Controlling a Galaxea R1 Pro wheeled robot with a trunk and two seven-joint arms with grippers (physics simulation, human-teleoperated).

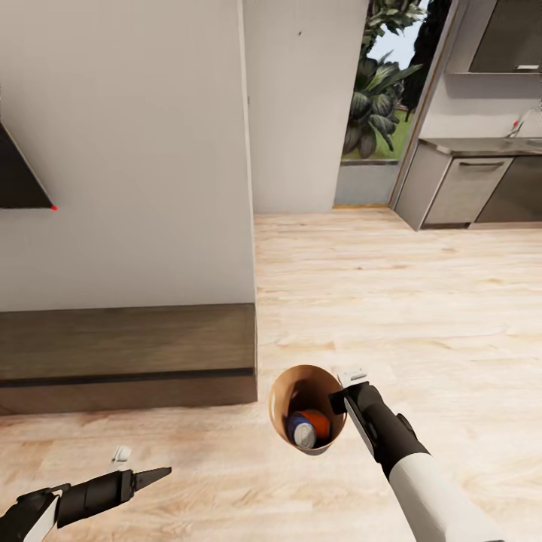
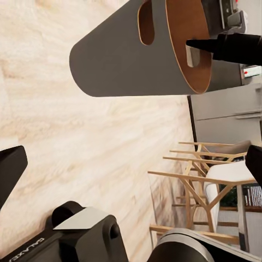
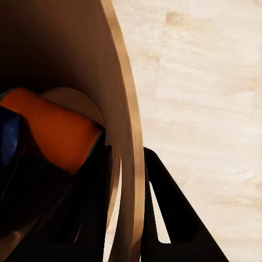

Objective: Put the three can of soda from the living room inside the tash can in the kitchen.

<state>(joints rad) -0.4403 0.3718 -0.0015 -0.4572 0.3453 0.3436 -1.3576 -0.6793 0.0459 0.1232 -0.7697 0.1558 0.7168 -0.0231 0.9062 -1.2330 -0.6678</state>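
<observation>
The brown tash can (image 1: 288, 395) hangs just above the wood floor, with my right gripper (image 1: 348, 388) shut on its rim. One finger is inside the wall and one outside, as the right wrist view shows at the gripper (image 3: 128, 180). An orange can of soda (image 1: 321, 423) and a dark blue one (image 1: 303, 432) lie inside; the right wrist view shows the orange can (image 3: 54, 131) and blue can (image 3: 6, 142) from close up. My left gripper (image 1: 147, 465) is open and empty at the lower left. Its wrist view shows the tash can (image 2: 125, 54) from outside.
A long low dark-wood cabinet (image 1: 128, 354) stands against the wall at left, under a black television corner (image 1: 19, 181). Kitchen cabinets (image 1: 467, 188) are at the far right, past open wood floor (image 1: 391, 301). Wooden chairs (image 2: 202, 180) appear in the left wrist view.
</observation>
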